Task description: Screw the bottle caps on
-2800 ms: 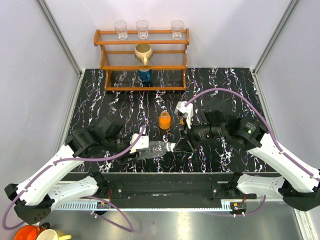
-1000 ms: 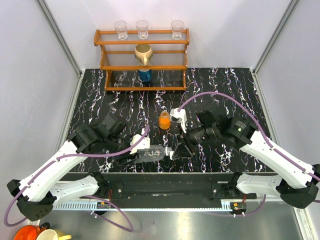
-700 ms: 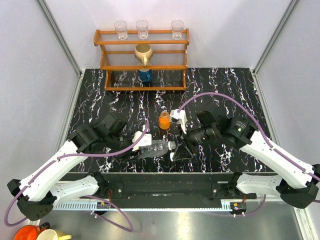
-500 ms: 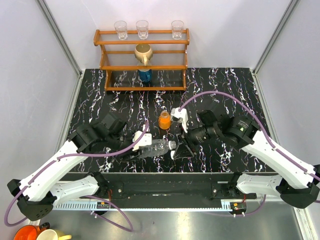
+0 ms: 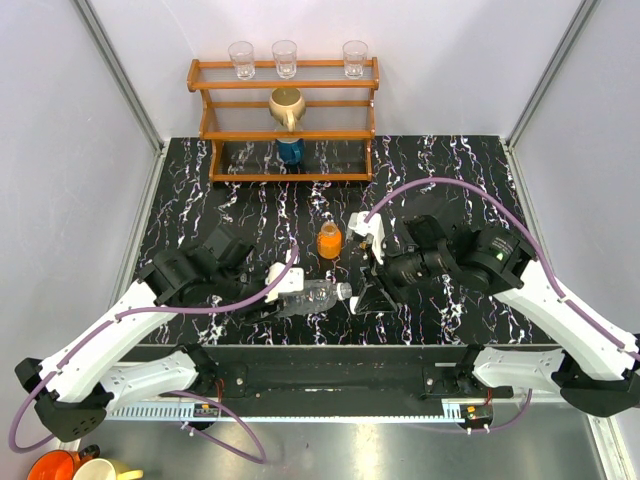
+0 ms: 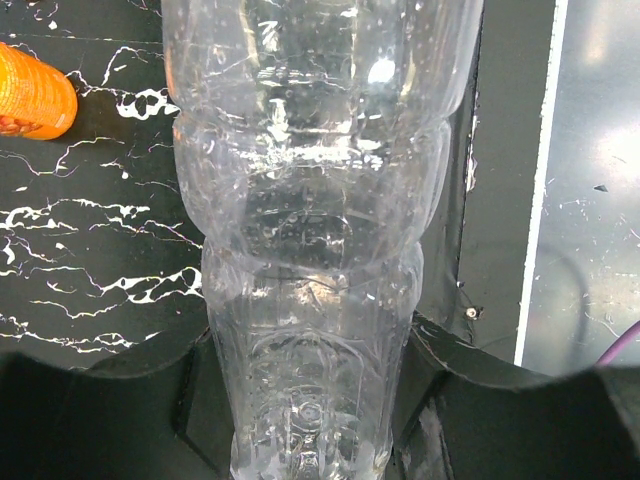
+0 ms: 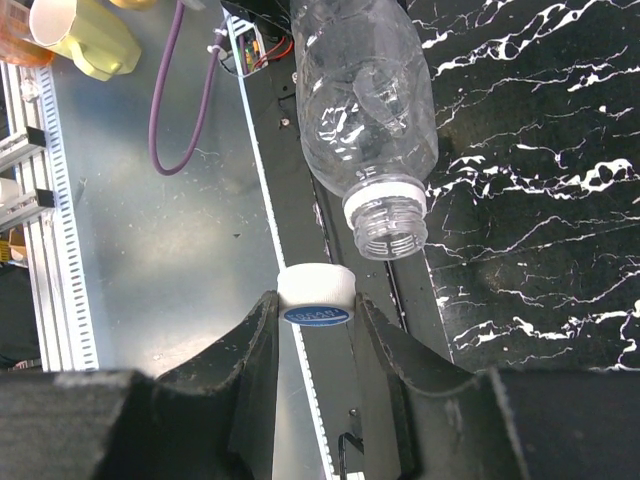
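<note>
My left gripper (image 5: 285,296) is shut on the clear bottle (image 5: 315,297) near its base and holds it level above the table's near edge, its open neck pointing right. The bottle fills the left wrist view (image 6: 310,200). My right gripper (image 7: 316,305) is shut on the white cap (image 7: 316,292) with a blue label. The cap sits just right of and below the bottle's open threaded neck (image 7: 390,225), not on it. The small orange bottle (image 5: 329,241) stands upright behind the grippers, with its orange cap on top; it also shows in the left wrist view (image 6: 32,97).
A wooden rack (image 5: 285,118) at the back holds three clear glasses, a tan jug (image 5: 286,105) and a dark blue container (image 5: 290,150). Below the table's front edge lie a metal rail, a purple cable (image 7: 170,90) and yellow and orange mugs (image 7: 80,35).
My right gripper with the cap has shifted slightly to the right, away from the bottle neck. The left gripper has kept the bottle level and nearly still.
</note>
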`<state>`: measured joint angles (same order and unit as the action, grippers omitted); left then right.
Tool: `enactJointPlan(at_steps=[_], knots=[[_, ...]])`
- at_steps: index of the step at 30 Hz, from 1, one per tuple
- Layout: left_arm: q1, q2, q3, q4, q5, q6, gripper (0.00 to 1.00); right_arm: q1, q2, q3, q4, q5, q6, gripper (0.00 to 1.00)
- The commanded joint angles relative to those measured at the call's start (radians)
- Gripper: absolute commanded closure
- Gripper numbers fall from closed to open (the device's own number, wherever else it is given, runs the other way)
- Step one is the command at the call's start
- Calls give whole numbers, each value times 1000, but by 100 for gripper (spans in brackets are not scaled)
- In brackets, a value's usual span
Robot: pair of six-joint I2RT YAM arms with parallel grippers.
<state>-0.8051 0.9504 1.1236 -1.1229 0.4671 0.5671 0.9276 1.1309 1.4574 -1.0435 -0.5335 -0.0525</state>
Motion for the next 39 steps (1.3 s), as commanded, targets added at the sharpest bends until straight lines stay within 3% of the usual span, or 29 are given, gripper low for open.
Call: enactJointPlan(at_steps=[1, 39], knots=[[0, -18, 19, 12, 16, 11, 59, -22, 0, 6, -7, 12, -32, 100], [-17, 7, 42, 21, 51, 16, 58, -56, 82, -28, 119, -141, -17, 100]])
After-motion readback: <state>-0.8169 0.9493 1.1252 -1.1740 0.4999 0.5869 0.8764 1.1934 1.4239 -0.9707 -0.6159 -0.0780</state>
